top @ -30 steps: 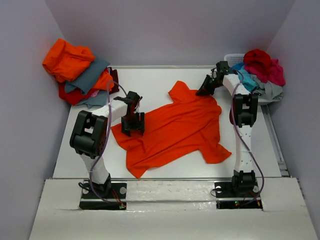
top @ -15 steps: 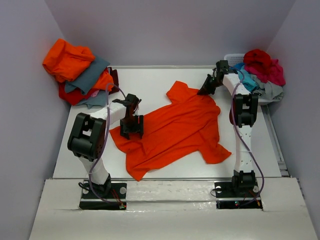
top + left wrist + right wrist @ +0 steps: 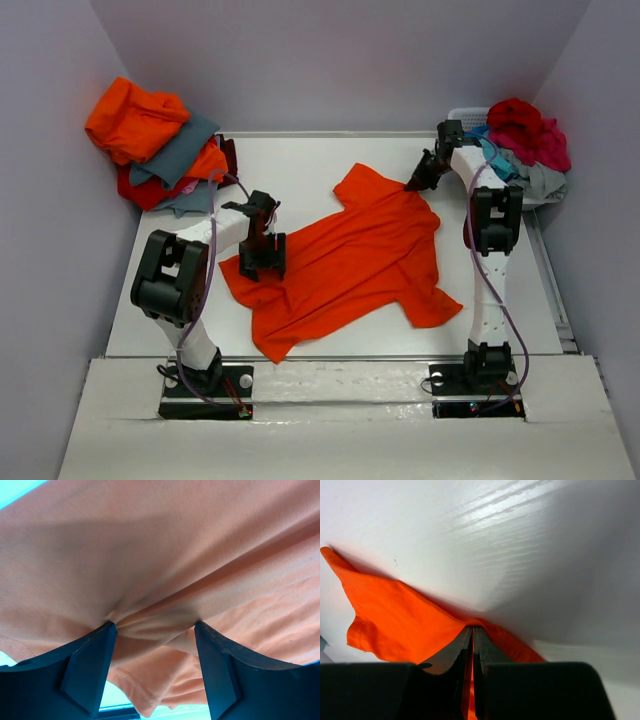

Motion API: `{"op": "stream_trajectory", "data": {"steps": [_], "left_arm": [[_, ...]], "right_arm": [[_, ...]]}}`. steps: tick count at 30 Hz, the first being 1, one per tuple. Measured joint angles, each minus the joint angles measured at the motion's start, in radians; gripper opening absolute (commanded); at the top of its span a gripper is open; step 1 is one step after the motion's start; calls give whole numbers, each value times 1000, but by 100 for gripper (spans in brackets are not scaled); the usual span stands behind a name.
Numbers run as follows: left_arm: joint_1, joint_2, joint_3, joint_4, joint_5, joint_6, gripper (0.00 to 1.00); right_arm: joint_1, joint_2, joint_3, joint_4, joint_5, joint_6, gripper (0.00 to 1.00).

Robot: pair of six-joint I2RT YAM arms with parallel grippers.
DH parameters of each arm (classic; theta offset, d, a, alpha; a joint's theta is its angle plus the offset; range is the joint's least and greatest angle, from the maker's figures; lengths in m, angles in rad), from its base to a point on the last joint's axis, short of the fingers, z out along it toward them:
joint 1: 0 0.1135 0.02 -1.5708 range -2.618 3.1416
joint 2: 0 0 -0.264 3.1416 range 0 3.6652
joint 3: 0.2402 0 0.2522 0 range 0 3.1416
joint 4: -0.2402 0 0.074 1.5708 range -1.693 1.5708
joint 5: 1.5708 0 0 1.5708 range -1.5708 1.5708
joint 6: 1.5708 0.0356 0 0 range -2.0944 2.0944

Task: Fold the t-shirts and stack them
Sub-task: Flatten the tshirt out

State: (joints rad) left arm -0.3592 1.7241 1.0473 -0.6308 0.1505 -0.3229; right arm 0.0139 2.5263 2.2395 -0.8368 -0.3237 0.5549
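top view: orange t-shirt [image 3: 345,260] spread mid-surface [image 3: 300,160]. white basket [image 3: 462,115] at far right corner holds heaped shirts [image 3: 520,135], red, turquoise, grey. shirt pile [image 3: 160,145] at far left corner.
left wrist: left end effector [image 3: 155,627] spread, fingertips on bunched orange cloth.
right wrist: right end effector [image 3: 472,630] pressed together, pinching the orange t-shirt's edge.

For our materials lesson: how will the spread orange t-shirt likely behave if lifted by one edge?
Probably floppy: the orange t-shirt puckers at the left gripper. Likely to drape and drag: the right gripper pinches only its edge.
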Motion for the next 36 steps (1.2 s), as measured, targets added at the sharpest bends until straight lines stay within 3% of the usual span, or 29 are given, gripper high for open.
{"op": "stream_trajectory", "data": {"steps": [11, 24, 36], "left_arm": [[-1, 1, 26, -32, -37, -32, 81], [-1, -34, 225, -68, -157, -114, 83], [88, -77, 113, -99, -146, -178, 85]], "right_arm": [[-10, -18, -32, 0, -40, -27, 15], [-12, -51, -69, -34, 11, -91, 15], [-12, -133, -201, -40, 48, -107, 14]]}}
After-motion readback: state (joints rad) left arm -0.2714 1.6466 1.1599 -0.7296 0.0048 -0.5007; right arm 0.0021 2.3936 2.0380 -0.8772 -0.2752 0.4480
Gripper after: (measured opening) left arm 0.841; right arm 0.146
